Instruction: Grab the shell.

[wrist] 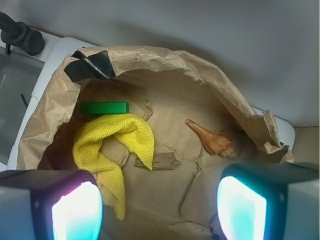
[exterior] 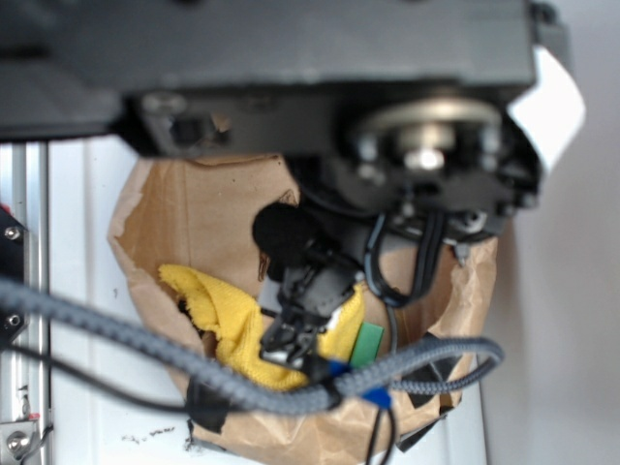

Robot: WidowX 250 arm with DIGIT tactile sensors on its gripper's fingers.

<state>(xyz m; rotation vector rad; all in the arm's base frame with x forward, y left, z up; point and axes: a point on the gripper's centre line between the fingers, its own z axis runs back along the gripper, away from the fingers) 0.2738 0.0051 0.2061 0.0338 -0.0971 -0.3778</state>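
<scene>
Shell (wrist: 212, 139) lies on the paper bag (wrist: 210, 80) floor, right of the yellow cloth (wrist: 117, 142), point up-left. Looks light, rigid, glossy, likely slippery; pinch the knobby wide end. Gripper (wrist: 159, 207) wide open, empty, above it.

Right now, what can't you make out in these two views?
- Shell: hidden in the exterior view, where the arm covers that side of the bag.
- Gripper: the wrist view's bottom edge cuts off both fingers; in the exterior view it's dark and blurred.
- Green block: the exterior view hides only its lower end behind a cable.
- Cloth: partly behind the gripper in the exterior view.
</scene>
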